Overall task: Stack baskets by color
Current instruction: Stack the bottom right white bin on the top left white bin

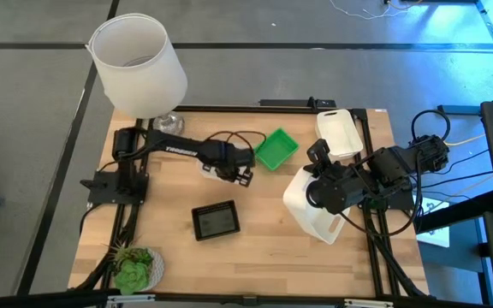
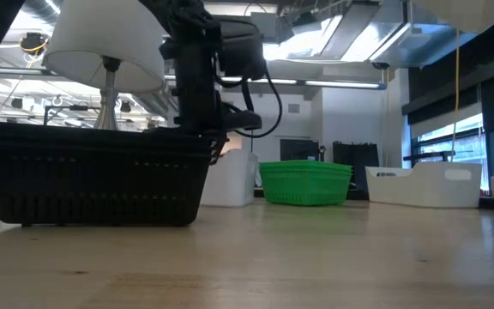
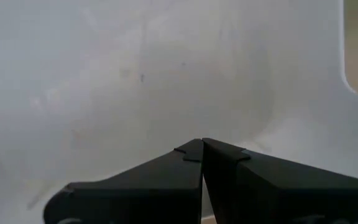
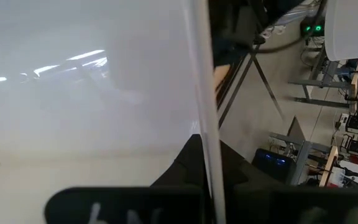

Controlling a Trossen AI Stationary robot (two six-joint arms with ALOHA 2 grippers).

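My left gripper (image 3: 202,148) is shut and points down into a white basket (image 3: 135,81), which shows as a white patch (image 1: 205,168) under the arm at the table's middle. Just to its right lies a green basket (image 1: 276,148), flat on the table. A black basket (image 1: 216,220) rests nearer the front. Another white basket (image 1: 339,133) sits at the far right. My right gripper (image 4: 205,140) is shut on a third white basket (image 1: 313,210), held above the table's right side. My left gripper's shut fingertips (image 3: 188,152) stand over the white basket's inner surface; I cannot tell whether they touch it. My right gripper pinches a wall (image 4: 204,118) of the white basket between its two fingers; the wall runs edge-on between them. The fingers slant downward from the table's right. The basket is lifted clear and tilted.
A lamp with a large white shade (image 1: 138,64) stands at the far left corner. A small potted plant (image 1: 133,269) sits at the near left corner. Bare wood (image 1: 264,261) lies along the front between the black basket and the right arm.
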